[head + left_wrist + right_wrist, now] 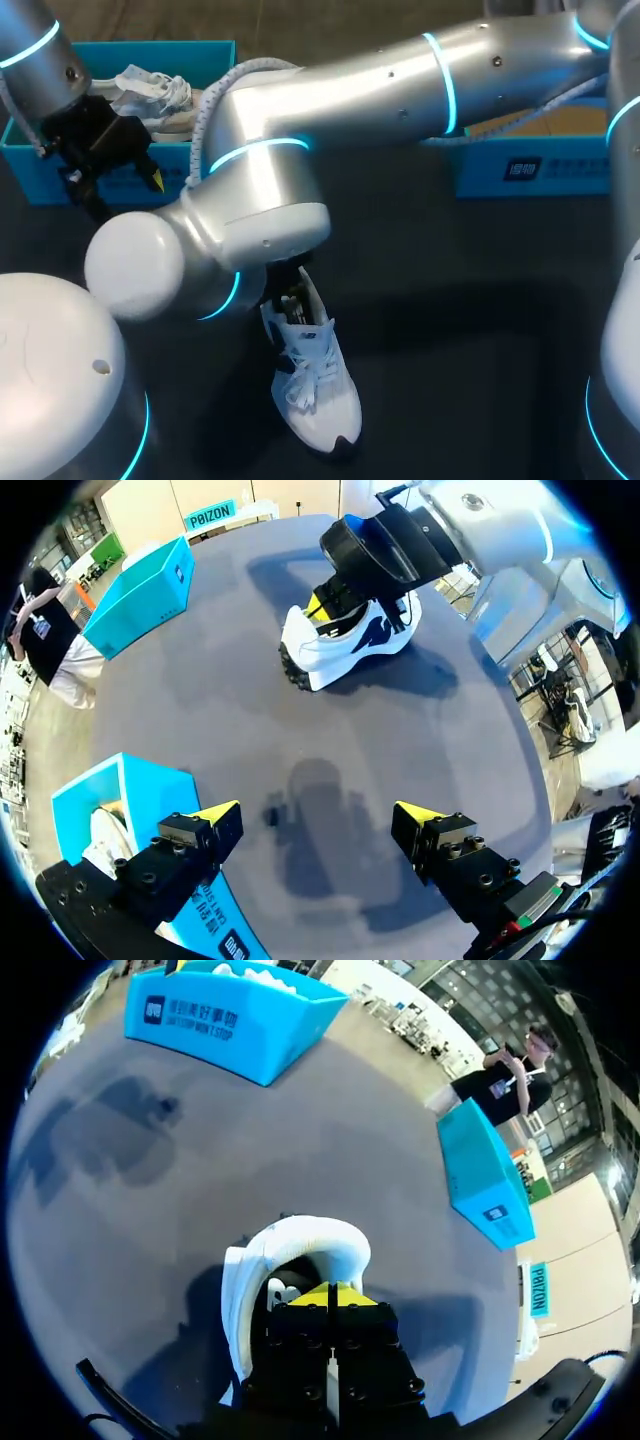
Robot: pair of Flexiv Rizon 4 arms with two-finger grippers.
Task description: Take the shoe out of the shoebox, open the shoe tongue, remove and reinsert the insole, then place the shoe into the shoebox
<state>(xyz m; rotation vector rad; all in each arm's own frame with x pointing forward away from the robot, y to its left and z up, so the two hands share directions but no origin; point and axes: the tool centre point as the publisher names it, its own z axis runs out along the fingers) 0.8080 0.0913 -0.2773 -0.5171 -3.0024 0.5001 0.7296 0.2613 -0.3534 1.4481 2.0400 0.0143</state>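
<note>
Head view. Item count: two blue shoeboxes, two white shoes, two arms.
- The left shoebox (40, 160) holds one boxed shoe (150, 88).
- The right shoebox (530, 170) carries one dark label (522, 169) with white print on its front wall.
- The task shoe (315, 385) lies on the dark table (450, 300), outside both boxes, laces up.
- The left gripper (112, 172) hangs over the front wall of the left shoebox.
- The right arm (400, 80) crosses from the right side past the middle. Its wrist sits directly above the heel end of the task shoe.

Left wrist view.
- The left gripper's two yellow fingertips stand well apart, released, with only bare table between them.
- The left shoebox is just beside one finger, with the boxed shoe visible inside and dark print on its outer wall.
- Ahead, the right gripper (322, 608) is lowered into the task shoe's opening.
- The right shoebox stands farther off, apart from the task shoe.

Right wrist view.
- The right gripper's yellow tips are pressed together, clenched, inside the task shoe's opening near the heel collar. Whether they pinch any part of the shoe cannot be told.
- Both shoeboxes lie ahead, well apart from each other. Each shows one printed label.
</note>
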